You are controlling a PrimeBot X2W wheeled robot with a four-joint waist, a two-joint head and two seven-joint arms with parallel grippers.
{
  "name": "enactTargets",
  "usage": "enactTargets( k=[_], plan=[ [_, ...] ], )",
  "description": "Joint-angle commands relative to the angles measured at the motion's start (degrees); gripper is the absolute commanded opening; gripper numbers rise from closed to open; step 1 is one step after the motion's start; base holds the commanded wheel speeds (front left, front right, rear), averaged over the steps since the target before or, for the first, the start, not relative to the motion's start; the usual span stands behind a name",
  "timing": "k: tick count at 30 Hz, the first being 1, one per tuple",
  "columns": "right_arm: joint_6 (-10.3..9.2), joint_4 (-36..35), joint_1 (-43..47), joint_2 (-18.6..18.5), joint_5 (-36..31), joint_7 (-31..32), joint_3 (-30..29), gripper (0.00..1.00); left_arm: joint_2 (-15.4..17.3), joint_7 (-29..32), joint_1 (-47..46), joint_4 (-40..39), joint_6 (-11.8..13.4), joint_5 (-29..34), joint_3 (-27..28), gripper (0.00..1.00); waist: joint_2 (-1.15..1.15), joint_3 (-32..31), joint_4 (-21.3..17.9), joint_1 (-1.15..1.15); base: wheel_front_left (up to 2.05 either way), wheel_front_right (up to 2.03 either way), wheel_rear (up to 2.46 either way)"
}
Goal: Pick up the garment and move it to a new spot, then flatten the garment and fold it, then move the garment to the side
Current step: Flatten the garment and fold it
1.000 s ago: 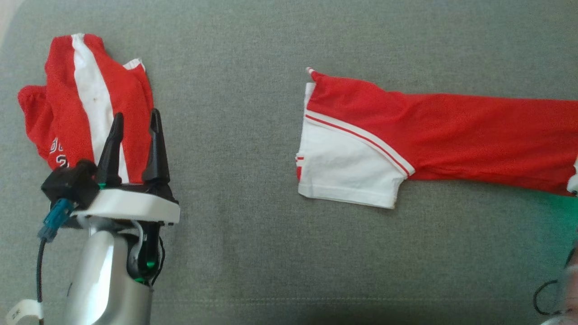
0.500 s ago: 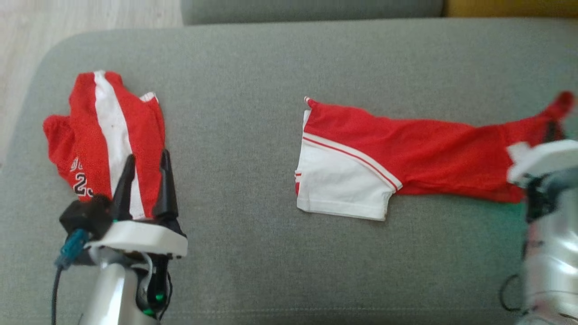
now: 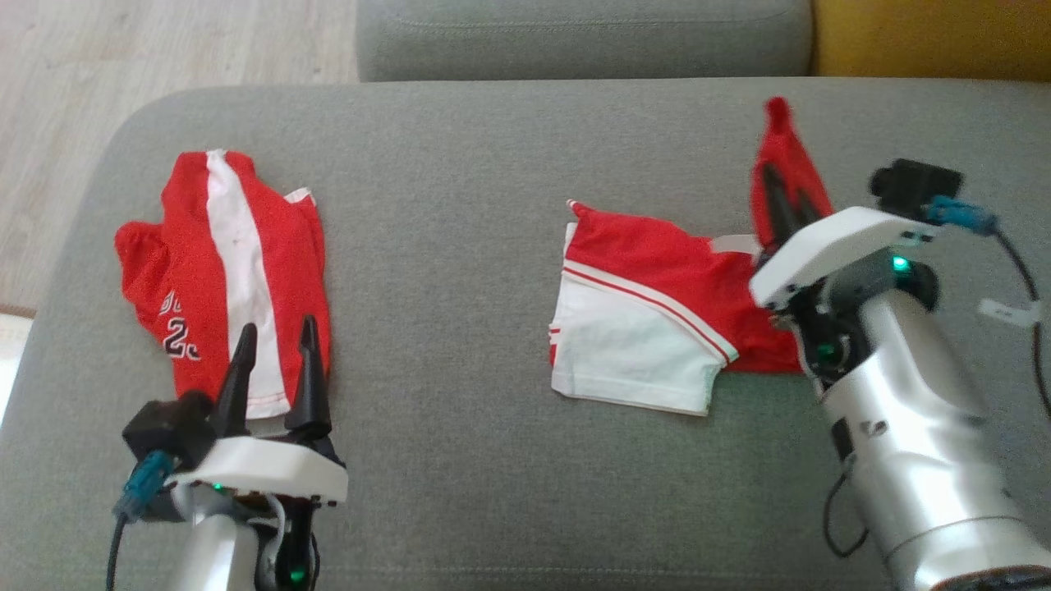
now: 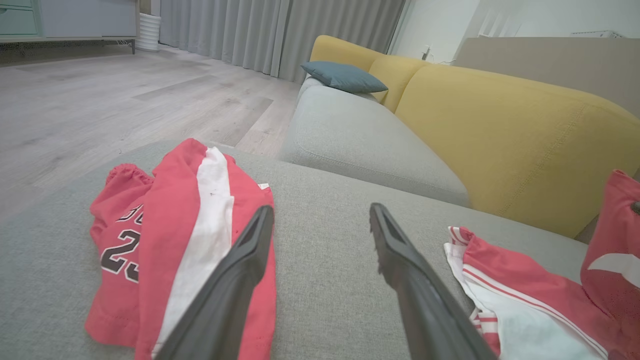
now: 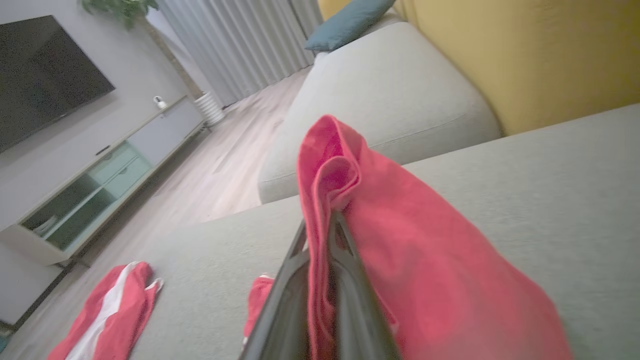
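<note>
My right gripper (image 3: 782, 182) is clenched on the red end of the garment (image 3: 649, 320), raised off the grey sofa seat (image 3: 460, 205). My left gripper (image 3: 279, 326) stands spread by a crumpled red-and-white piece (image 3: 238, 271). My left wrist view reads "23" on it, and my right wrist view adds a television (image 5: 40, 75).

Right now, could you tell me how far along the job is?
Done: the garment lies flat at its white end on the cushion. In hand: the right gripper, shut on its red end, holds it raised, apparently folding. Remaining: finishing the fold, moving it aside.
</note>
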Motion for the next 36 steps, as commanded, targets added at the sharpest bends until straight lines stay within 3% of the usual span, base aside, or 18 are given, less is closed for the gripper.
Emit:
enactTargets(
  k=[1, 9, 20, 21, 22, 32, 36],
  plan=[
    [-0.05, -2.1, -0.1, 0.2, 0.8, -0.7, 1.7, 0.00, 0.7, -0.3, -2.2, -2.0, 0.3, -0.3, 1.2, 1.00, 0.00, 0.4, 0.4, 0.00, 0.00, 0.00, 0.00],
    [-0.05, 0.7, 1.1, 0.2, 13.7, -6.7, 15.7, 0.00, 0.7, -0.3, -3.5, -0.8, 0.1, -1.0, -0.7, 1.00, 0.00, 2.0, 4.0, 0.00, 0.00, 0.00, 0.00],
    [-0.05, 10.4, -2.6, 0.2, 26.5, -15.0, 28.5, 0.00, 0.7, -0.3, -4.3, 0.3, -0.2, -1.5, -1.9, 1.00, 0.00, 4.2, 8.0, 0.00, 0.00, 0.00, 0.00],
    [-0.05, 10.6, -2.7, 0.2, 27.7, -15.2, 30.0, 0.16, 0.7, -0.3, -4.3, 0.4, -0.1, -1.5, -1.8, 1.00, 0.00, 4.3, 8.1, 0.00, 0.00, 0.00, 0.00],
    [-0.05, 10.8, -2.9, 0.2, 28.7, -15.5, 31.3, 1.00, 0.7, -0.3, -4.3, 0.5, -0.1, -1.6, -1.7, 1.00, 0.00, 4.3, 8.2, 0.00, 0.00, 0.00, 0.00],
    [-0.05, 2.4, -3.4, 0.2, 40.2, -16.5, 47.0, 1.00, 0.7, -0.3, -4.0, 0.9, 0.2, -1.6, -1.2, 1.00, 0.00, 2.8, 6.8, 0.00, 0.00, 0.00, 0.00],
    [-0.05, 2.0, -5.9, 0.2, 41.1, -17.2, 50.1, 1.00, 0.7, -0.3, -3.6, 0.3, 0.4, -1.4, -0.7, 1.00, 0.00, 1.9, 4.9, 0.00, 0.00, 0.00, 0.00]
  ],
)
